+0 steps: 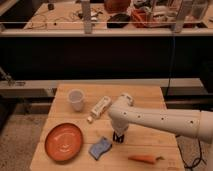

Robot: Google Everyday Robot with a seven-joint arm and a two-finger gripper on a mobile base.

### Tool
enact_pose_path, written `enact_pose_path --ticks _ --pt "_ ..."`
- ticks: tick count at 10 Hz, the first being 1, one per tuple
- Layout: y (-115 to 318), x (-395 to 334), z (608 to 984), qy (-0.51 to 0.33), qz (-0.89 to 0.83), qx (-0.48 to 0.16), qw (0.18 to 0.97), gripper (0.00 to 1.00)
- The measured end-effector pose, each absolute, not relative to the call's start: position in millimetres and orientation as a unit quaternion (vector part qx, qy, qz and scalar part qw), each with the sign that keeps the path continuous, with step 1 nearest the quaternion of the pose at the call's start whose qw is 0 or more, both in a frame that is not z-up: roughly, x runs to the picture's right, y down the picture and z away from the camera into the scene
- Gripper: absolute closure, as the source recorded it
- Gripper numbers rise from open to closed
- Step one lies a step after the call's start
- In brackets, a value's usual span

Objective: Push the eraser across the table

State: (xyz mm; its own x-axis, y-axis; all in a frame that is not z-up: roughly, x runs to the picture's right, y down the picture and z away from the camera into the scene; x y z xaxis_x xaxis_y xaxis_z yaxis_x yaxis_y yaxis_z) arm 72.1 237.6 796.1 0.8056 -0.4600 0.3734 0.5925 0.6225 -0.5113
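Observation:
The light wooden table fills the lower middle of the camera view. My white arm reaches in from the right and bends down to the gripper, which sits low on the tabletop just right of the blue wavy sponge. The black eraser is hidden; only a dark shape shows under the gripper and I cannot tell it apart from the gripper.
An orange plate lies at the front left. A white cup stands at the back left. A white bottle lies beside it. A carrot lies near the front edge. A cluttered bench stands behind.

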Motion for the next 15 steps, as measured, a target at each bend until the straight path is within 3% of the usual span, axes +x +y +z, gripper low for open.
enact_pose_path --ticks 15 --pt "234.8 50.7 801.3 -0.109 -0.309 -0.311 0.892 1.0"
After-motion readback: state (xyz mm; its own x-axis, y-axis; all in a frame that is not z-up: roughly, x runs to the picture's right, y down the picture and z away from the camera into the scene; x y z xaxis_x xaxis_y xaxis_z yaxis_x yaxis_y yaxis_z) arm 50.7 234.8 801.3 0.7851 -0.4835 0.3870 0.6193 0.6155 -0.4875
